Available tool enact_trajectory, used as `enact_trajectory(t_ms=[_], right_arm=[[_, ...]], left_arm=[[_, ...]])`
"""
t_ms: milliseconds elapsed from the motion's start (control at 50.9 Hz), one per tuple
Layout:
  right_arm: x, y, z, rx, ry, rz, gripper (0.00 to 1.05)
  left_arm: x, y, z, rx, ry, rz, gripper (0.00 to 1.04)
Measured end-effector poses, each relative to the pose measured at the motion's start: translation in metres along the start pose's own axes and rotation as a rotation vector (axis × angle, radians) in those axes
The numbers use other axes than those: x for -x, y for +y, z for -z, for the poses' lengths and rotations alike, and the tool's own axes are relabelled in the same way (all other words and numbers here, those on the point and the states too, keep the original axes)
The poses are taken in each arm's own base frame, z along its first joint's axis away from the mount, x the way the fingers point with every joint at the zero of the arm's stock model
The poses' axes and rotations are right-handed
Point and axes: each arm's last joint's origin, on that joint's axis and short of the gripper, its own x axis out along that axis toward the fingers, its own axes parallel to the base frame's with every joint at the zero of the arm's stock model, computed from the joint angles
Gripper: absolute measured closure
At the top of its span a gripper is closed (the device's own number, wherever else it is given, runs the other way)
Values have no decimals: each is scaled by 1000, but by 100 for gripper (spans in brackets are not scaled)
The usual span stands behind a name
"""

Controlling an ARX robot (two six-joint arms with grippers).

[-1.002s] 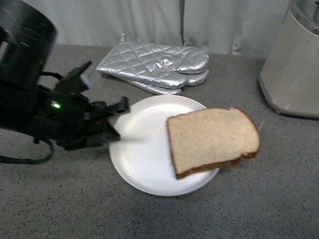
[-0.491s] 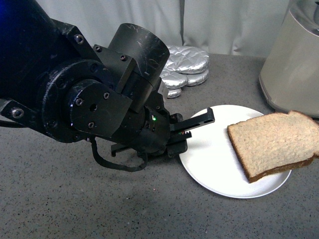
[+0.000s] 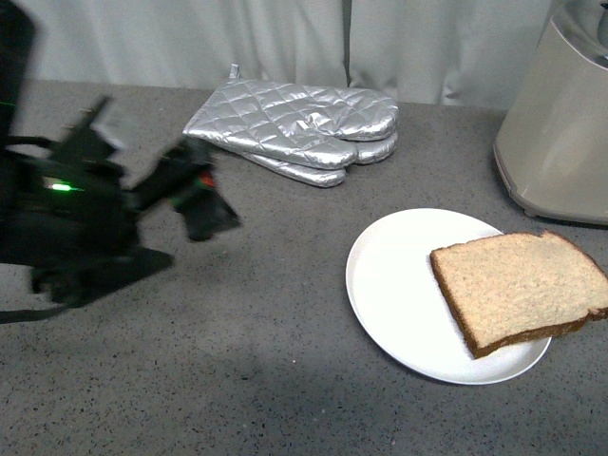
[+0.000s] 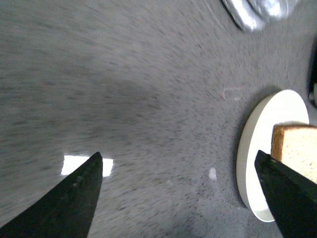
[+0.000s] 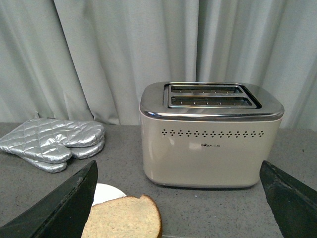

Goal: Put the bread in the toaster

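The bread (image 3: 518, 285), a light-brown slice with a dark crust, lies flat on the right side of a white plate (image 3: 399, 285) and overhangs its rim. The beige toaster (image 3: 556, 142) stands at the far right, just behind the plate. My left gripper (image 3: 157, 157) is blurred at the left, open and empty, well away from the plate. In the left wrist view the plate (image 4: 257, 148) and bread (image 4: 297, 148) lie beside one finger (image 4: 287, 198). The right wrist view faces the toaster (image 5: 210, 144), its two top slots showing, with the bread (image 5: 124, 218) low in front. The right gripper (image 5: 178, 208) is open and empty.
Silver quilted oven mitts (image 3: 294, 128) lie stacked at the back of the grey counter, left of the toaster. They also show in the right wrist view, mitts (image 5: 54, 141). A grey curtain hangs behind the counter.
The plate with the bread has shifted right, towards the toaster. My left arm swung in beside the plate half a second ago and has since pulled back to the left.
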Motion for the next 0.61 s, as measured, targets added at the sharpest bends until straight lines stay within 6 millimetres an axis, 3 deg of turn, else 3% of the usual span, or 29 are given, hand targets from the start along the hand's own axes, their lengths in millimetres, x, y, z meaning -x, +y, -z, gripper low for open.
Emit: enact_trajectory(t_ms=[59, 216, 256, 295, 354, 452, 609], right_arm=[[0, 0, 0, 0, 0, 0, 9], [0, 0, 0, 0, 0, 0, 9], [0, 0, 0, 0, 0, 0, 9], [0, 0, 0, 0, 0, 0, 9], [0, 0, 0, 0, 0, 2, 9], [0, 0, 0, 0, 3, -5, 9], [0, 0, 0, 0, 1, 1, 9]], left_arm=[[33, 26, -3, 50, -50, -33, 5], [112, 79, 7, 234, -213, -29, 7], [123, 93, 12, 167, -361, -51, 12], [135, 99, 22, -24, -557, -87, 22], [148, 96, 37, -206, -696, -120, 31], [168, 73, 55, -435, -819, -161, 48], [181, 45, 69, -563, -929, -181, 73]])
